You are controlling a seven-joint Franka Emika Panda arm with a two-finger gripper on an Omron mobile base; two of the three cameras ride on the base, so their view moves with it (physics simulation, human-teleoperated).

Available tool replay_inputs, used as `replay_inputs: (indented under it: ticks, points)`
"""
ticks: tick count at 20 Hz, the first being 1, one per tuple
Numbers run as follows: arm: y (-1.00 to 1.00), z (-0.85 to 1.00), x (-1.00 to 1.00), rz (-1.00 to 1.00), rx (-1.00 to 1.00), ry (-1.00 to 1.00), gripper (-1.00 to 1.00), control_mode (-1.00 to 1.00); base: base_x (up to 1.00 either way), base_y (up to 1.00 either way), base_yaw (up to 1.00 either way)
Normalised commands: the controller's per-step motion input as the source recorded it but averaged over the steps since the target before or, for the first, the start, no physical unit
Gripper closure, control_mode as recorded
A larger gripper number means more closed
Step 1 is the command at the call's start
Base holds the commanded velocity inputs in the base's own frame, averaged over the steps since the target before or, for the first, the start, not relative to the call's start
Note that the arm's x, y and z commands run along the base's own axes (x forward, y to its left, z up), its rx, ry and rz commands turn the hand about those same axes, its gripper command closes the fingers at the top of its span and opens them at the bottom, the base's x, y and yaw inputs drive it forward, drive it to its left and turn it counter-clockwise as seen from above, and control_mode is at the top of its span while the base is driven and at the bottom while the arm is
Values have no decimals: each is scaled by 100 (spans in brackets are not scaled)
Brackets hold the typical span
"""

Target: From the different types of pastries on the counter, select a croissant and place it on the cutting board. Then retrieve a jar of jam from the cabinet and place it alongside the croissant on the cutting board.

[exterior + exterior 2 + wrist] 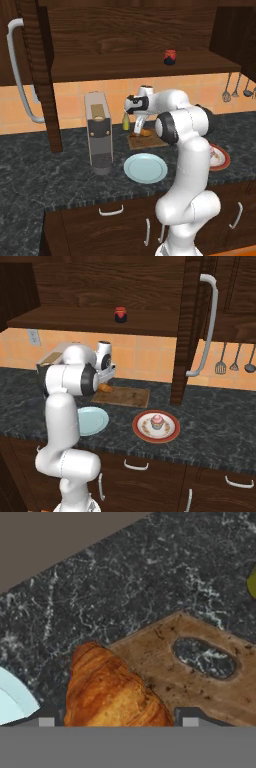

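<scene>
The dark marbled surface (30, 170) ran along an orange tiled wall, with drawer fronts (150, 476) below it and an open dark wood cabinet (130, 65) above. On the cabinet shelf stood the jar (170, 57), red-lidded, a little right of the shelf's middle. Utensils (234, 360) hung on the wall to the right. The board (129, 397) lay toward the back edge of the surface, a slim bottle (126, 121) just behind its left corner and a coffee machine (98, 132) further left. Nearer the front edge sat a light-blue plate (146, 168) and, to its right, a red plate (156, 427) bearing a pink-topped cupcake (157, 421). The pincer (138, 131) hung low over the board's left end, with the croissant (107, 692) between its tips; the croissant overlapped the board's left edge. Whether the tips pinched it or only flanked it could not be told.
</scene>
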Motion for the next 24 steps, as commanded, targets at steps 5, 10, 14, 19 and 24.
replay_inputs:
  ticks: [5,10,14,19,24]
  points:
    - [-3,-23,17,0,0,-4,100,-100,0,0,0]
    - [-2,-26,22,0,-1,-5,100,-100,0,0,0]
    - [0,-22,12,0,0,-6,100,-100,0,0,0]
    - [-3,-32,13,0,0,-4,100,-100,0,0,0]
    - [-5,-26,12,0,0,-5,100,-100,0,0,0]
